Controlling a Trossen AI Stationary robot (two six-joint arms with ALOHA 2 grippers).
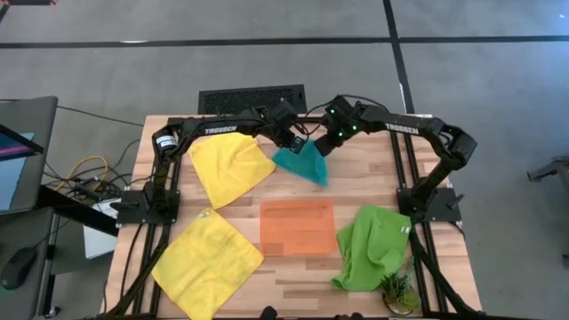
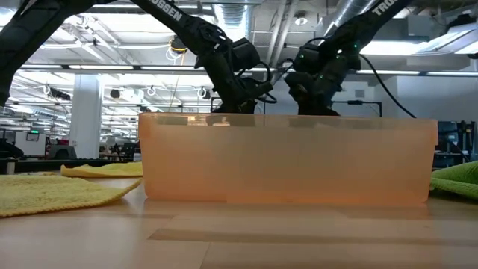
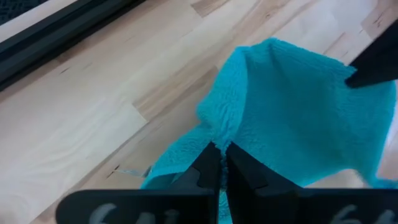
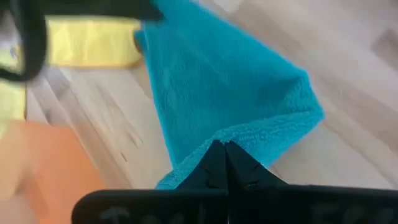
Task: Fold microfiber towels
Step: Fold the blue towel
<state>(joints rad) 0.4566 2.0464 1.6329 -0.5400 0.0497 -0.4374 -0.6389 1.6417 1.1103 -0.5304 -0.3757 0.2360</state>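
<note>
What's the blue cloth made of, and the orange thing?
The teal towel looks like soft, fuzzy microfiber: its surface is nubbly and it drapes in folds. The orange tray looks like rigid, see-through plastic, probably smooth: the wood grain shows through it.

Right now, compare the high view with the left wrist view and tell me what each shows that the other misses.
Only the high view shows the two yellow towels, the lime green towel, the orange tray and both whole arms. Only the left wrist view shows the left gripper up close, shut on a bunched edge of the teal towel. Both show that teal towel on the wooden table, gripped from each side, the right gripper opposite.
</note>
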